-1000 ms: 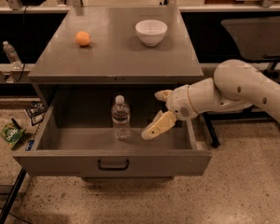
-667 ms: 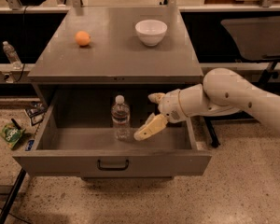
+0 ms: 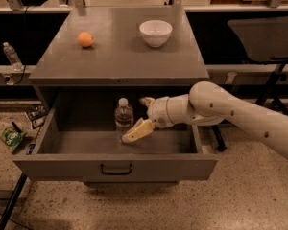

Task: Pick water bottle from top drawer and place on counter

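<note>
Where the white arm [image 3: 230, 111] ends, inside the pulled-out top drawer [image 3: 62, 167], the hand [image 3: 135, 120] sits with its two pale fingers spread wide, nothing held. Lower finger [image 3: 137, 131] slants down to the base of the water bottle [image 3: 124, 121]; touching or just beside it, cannot tell. Upper finger is shorter in view, near the bottle's shoulder on the arm side. Water bottle stands upright on the drawer floor, about mid-width, white cap up, pale label band showing. Arm enters from the right of view, crossing above the drawer's right wall. Drawer is open, dark bar handle [image 3: 116, 168] at front centre. Grey bench [image 3: 120, 61] above the drawer carries an orange [image 3: 85, 39] toward the left and a white bowl [image 3: 155, 32] toward the right, well apart, both toward the back. Beyond the bench at far left, a smaller clear bottle [image 3: 11, 55] stands on a low ledge. Green packet [image 3: 12, 139] lies on the speckled floor near the drawer's left side.
</note>
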`<state>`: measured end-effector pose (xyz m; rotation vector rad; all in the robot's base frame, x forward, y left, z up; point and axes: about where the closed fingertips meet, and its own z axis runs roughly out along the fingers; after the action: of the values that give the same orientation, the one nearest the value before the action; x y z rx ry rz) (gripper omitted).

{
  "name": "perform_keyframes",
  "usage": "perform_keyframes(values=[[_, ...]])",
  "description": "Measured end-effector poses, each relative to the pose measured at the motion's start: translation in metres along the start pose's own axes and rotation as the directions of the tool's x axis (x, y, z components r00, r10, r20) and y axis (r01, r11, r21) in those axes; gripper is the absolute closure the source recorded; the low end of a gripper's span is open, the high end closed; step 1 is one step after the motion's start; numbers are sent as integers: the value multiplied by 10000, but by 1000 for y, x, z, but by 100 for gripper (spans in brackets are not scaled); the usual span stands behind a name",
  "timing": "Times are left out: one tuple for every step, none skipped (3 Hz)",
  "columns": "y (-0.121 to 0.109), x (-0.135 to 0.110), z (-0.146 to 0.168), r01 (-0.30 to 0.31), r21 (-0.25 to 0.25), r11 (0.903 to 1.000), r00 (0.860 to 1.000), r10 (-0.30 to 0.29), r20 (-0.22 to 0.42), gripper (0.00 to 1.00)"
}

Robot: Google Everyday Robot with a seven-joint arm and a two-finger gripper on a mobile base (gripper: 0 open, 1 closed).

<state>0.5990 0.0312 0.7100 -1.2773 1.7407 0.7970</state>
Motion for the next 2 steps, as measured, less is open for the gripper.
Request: perform_keyframes(values=[[-4, -2, 16, 54, 29, 10000, 9997, -55, 232, 0], [-3, -6, 28, 40, -35, 10000, 9992, -38, 407, 18]])
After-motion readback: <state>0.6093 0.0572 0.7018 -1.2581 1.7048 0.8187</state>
